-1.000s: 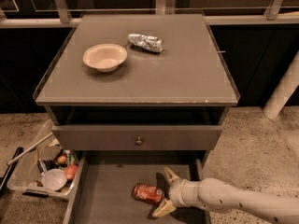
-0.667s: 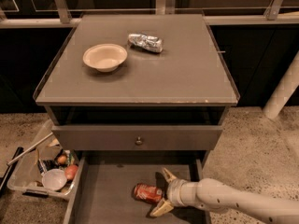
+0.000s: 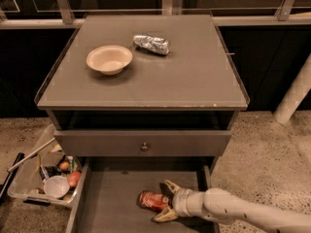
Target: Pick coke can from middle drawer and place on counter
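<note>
The coke can (image 3: 151,200) lies on its side on the floor of the open middle drawer (image 3: 114,205), right of centre. My gripper (image 3: 163,201) reaches in from the right, fingers spread open. One fingertip is above the can's right end and the other below it. The can's right end sits between the fingers. The counter (image 3: 194,76) is the flat grey-brown cabinet top above.
A cream bowl (image 3: 109,58) and a crumpled silver foil packet (image 3: 152,43) sit on the counter. A closed drawer front with a round knob (image 3: 144,146) is above the open drawer. A clear bin of clutter (image 3: 43,176) stands on the floor at left.
My gripper has edged slightly left, closer around the can's right end. The can has not moved.
</note>
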Controlling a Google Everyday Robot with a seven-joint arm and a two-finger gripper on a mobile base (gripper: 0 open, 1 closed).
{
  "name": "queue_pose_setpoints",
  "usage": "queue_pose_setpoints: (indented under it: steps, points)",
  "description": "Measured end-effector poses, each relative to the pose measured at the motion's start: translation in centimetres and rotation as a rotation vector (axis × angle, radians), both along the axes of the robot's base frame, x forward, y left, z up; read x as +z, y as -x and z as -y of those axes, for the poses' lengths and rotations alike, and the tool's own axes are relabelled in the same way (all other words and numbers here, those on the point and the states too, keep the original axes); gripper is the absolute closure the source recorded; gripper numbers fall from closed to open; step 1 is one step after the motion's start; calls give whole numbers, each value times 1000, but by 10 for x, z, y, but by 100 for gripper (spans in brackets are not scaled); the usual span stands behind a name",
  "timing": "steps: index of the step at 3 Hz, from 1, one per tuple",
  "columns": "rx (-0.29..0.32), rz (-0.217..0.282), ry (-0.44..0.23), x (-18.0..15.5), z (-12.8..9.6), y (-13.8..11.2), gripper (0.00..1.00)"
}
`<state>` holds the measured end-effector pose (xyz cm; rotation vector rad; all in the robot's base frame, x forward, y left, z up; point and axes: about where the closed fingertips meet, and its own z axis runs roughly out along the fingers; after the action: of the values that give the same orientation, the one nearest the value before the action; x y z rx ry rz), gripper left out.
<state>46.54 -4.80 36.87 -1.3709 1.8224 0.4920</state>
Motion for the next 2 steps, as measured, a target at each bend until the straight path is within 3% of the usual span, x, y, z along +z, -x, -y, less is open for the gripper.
queue_pose_setpoints:
  steps: [2]
  points:
    - [0, 0, 0, 0, 0, 0, 65]
